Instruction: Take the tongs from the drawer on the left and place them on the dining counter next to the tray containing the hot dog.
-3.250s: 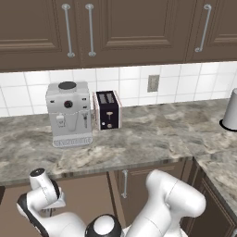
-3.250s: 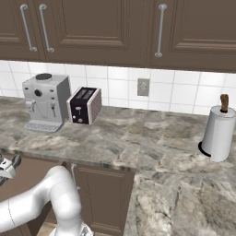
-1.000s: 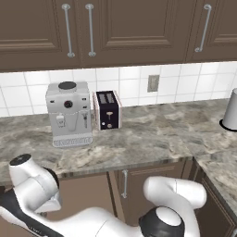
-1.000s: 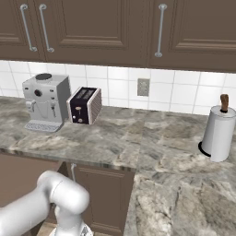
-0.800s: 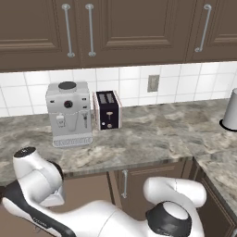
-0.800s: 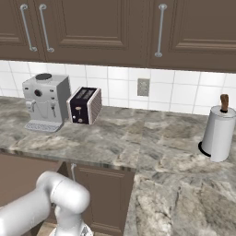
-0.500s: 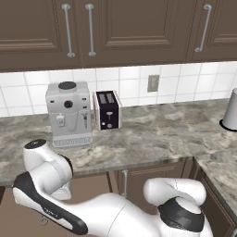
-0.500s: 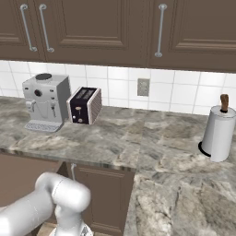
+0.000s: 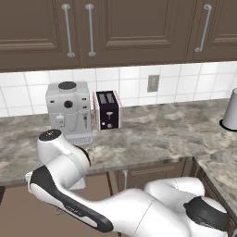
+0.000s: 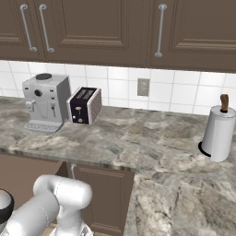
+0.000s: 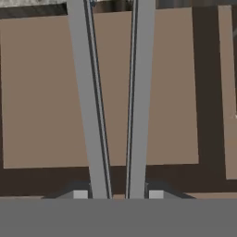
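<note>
In the hand view the tongs (image 11: 140, 92) run as two long grey metal arms from between my fingertips (image 11: 81, 194) up to the top edge. My gripper (image 11: 118, 194) is shut on them near their lower end. Behind the tongs lies the brown floor of the open drawer (image 11: 41, 92), framed by its dark walls. In the left base view my arm's white elbow (image 9: 60, 157) bends up in front of the counter edge, over the drawer's brown inside (image 9: 18, 213). The dining counter, the tray and the hot dog are out of view.
A marbled counter (image 9: 157, 129) with a white tiled backsplash carries a silver coffee machine (image 9: 68, 111), a dark toaster (image 9: 107, 110) and a paper towel roll (image 10: 217, 133). Dark wall cabinets (image 10: 115, 32) hang above it. Cabinet doors (image 10: 99, 193) stand under the counter.
My arm's elbow has swung up and to the right in the left base view, rising in front of the counter edge. The counter items have not moved.
</note>
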